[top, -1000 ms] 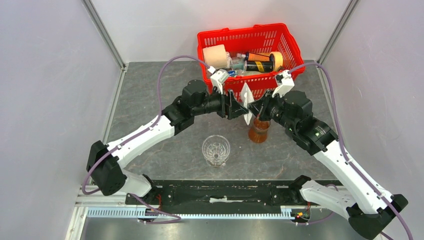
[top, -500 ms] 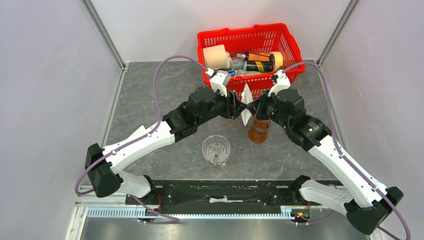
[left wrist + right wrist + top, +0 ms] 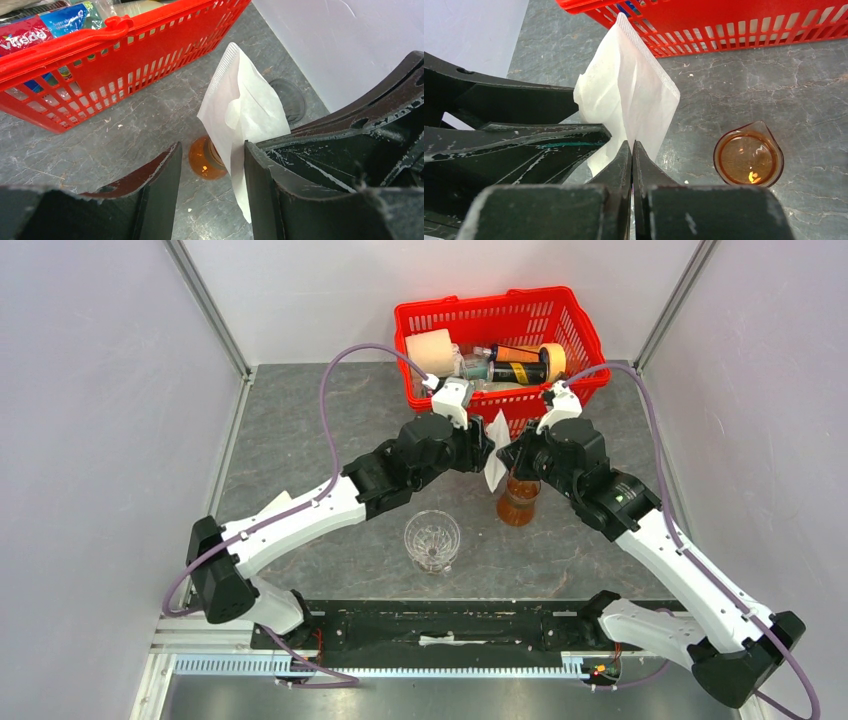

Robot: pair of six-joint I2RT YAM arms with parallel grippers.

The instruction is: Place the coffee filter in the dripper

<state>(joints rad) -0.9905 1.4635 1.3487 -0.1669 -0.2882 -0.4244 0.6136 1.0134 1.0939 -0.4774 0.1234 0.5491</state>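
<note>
Red basket (image 3: pixel 150 50) is holding a packet (image 3: pixel 35 32) lettered "vileda", while the right claw (image 3: pixel 632 150) is clenching the coffee filter (image 3: pixel 245 110) between the released left claw's (image 3: pixel 212 147) spread fingers (image 3: pixel 160 190).

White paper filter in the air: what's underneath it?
Roughly below the white paper filter stands a small clear glass of brown liquid on the grey marbled table. In the left wrist view the filter hides its right side.

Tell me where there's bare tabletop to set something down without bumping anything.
Bare tabletop lies far left, between the left wall and the red basket, beyond the left arm. A smaller patch lies near, between the dripper and the right arm. Crowded: the middle, where both arms meet at the coffee filter above the amber beaker.
</note>
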